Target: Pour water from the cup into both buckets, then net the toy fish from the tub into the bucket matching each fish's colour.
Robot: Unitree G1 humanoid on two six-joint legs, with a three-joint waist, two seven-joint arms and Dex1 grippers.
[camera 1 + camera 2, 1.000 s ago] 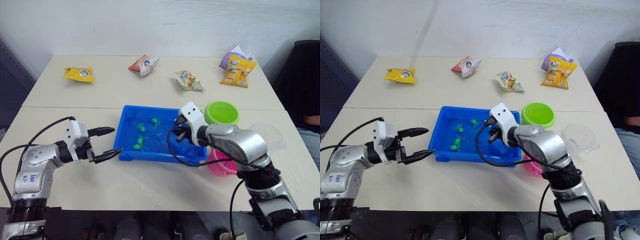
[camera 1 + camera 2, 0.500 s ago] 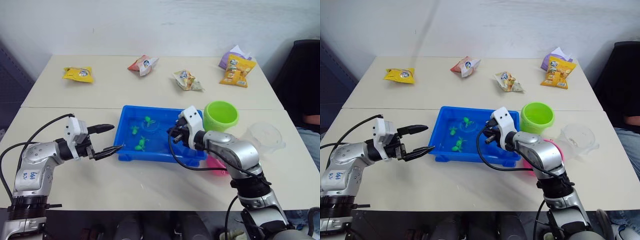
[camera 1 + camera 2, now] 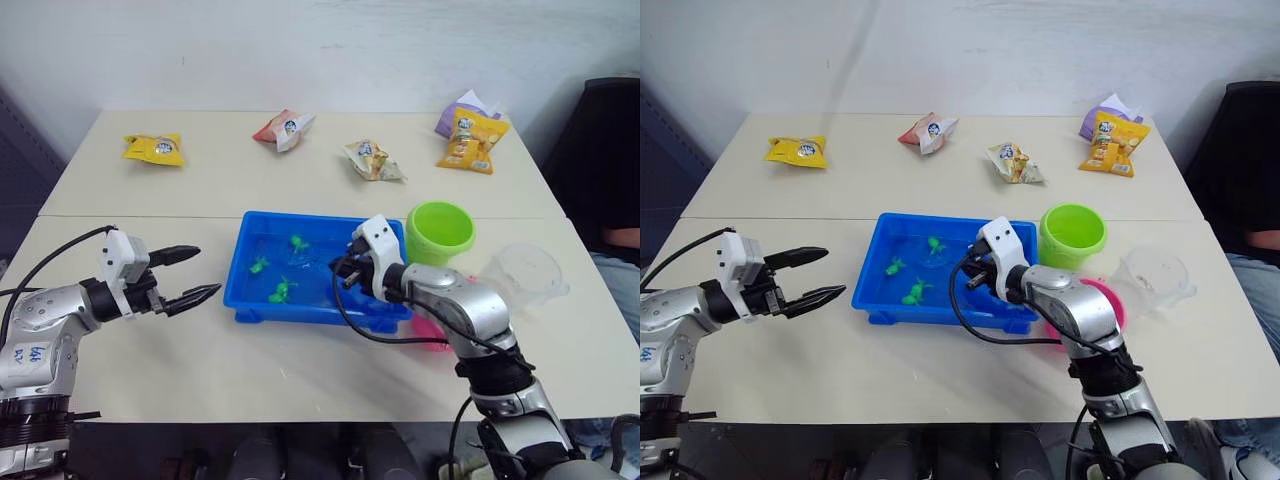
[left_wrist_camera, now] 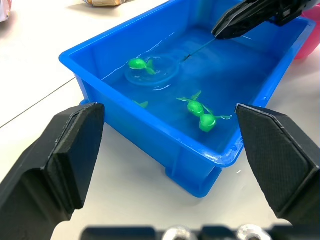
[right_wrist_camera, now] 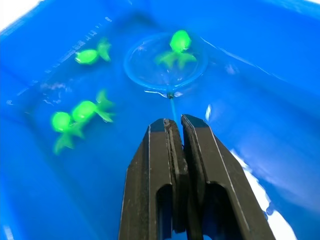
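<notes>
Spanning 2 pale tables (image 3: pixel 300 380), 5 snack packets (image 3: pixel 155 149); white wall (image 3: pixel 320 50).

Snack packets (image 3: pixel 154 149) — scattered across the table (image 3: pixel 220 185).

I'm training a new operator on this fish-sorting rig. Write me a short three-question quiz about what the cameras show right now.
1. True or false: the left gripper is open and holds nothing.
2. What does the right gripper hold? A) the net's handle B) the cup C) a snack bag
3. Fill in: the fish over the net's hoop in the tub is ____ in colour.

Key
1. True: its fingers are spread, beside the tub and apart from it.
2. A: the fingers are shut on the thin handle, with the hoop in the water.
3. Green, so it belongs in the green bucket.
</notes>
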